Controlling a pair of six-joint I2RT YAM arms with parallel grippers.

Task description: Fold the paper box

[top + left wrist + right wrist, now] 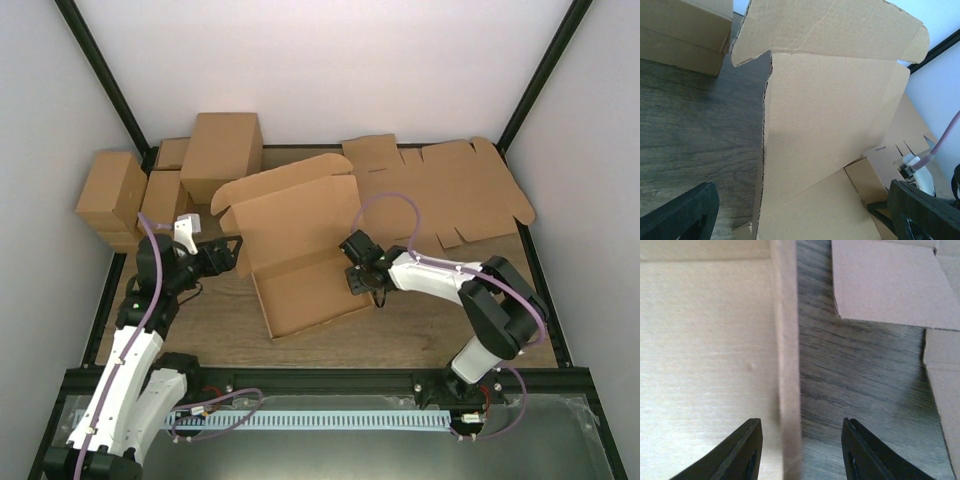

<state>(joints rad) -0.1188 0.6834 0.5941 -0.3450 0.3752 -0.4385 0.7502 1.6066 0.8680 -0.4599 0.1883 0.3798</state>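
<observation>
At the left of the table [420, 325], in front of a stack of finished cartons [220, 150], the left gripper [228, 256] is spread wide and holds nothing. Its arm reaches high and nearly level toward the paper box [300, 250], whose raised lid stands just ahead of its fingers. The box sits mid-table with its tray down, its lid upright and leaning back, and its flaps not yet tucked.

The plain corrugated board looks light and stiff across its panels but ready to bend at the creases. It may slide on the wood when pushed. A pinch on a wall's edge or a flap near a crease, with the other arm bracing, seems the surest hold.

At the box's right side, the right gripper [362, 283] points down with its jaws apart, astride the side wall [787, 365]. One finger is inside the tray and one outside over the table, neither clamping the board. Flat cardboard sheets [450, 195] lie at the back right.
</observation>
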